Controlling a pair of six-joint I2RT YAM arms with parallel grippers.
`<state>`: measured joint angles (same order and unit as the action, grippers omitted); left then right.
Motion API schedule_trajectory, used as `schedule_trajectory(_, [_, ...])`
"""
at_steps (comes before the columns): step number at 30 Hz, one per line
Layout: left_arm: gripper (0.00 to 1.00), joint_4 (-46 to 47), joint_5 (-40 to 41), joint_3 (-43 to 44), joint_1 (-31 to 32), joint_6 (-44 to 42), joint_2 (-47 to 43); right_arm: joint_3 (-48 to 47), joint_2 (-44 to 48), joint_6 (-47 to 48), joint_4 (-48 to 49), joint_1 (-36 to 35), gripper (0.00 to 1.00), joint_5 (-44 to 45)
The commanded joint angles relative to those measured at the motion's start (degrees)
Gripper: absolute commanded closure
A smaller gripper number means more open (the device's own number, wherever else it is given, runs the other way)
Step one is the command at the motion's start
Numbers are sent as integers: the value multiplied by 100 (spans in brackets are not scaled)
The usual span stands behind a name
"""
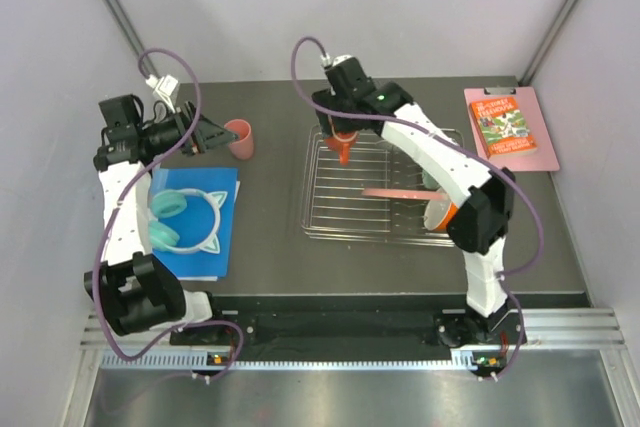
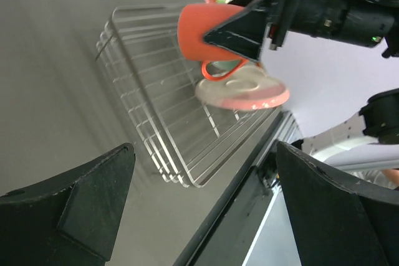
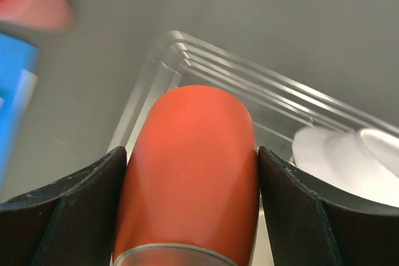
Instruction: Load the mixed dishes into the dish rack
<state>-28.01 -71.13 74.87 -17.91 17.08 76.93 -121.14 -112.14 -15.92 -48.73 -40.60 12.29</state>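
The right tool (image 1: 344,137) grips the glossy orange cup (image 3: 193,172) over the far-left corner of the rectangular chrome wire dish rack (image 2: 163,130) on the dark bench (image 1: 270,247); the left tool (image 2: 204,154) gapes wide, empty.

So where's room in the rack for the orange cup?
The rack is bare on its left side, from the left rim to the pink plate. The cup hangs over it. The right end is crowded by the orange bowl and right arm.

Dark table (image 1: 270,247) is carrying a wire rack (image 1: 370,237) centrally, pink cup (image 1: 240,138) far-left, blue book (image 1: 225,212) along the left edge, pink clipboard (image 1: 515,163) far-right.
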Motion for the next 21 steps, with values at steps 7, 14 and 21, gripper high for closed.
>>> schedule_trajectory(7, [1, -1927, 504, 177, -28, -2454, -160, -76, -581, 529, -31, -212, 100, 739])
schedule_trajectory(14, [1, -2173, 759, -139, -19, -3035, -362, -129, -1047, 546, 214, -211, 100, 459])
schedule_trajectory(21, [1, -2305, 856, -245, -19, -3351, -459, -190, -1451, 485, 364, -212, 100, 186])
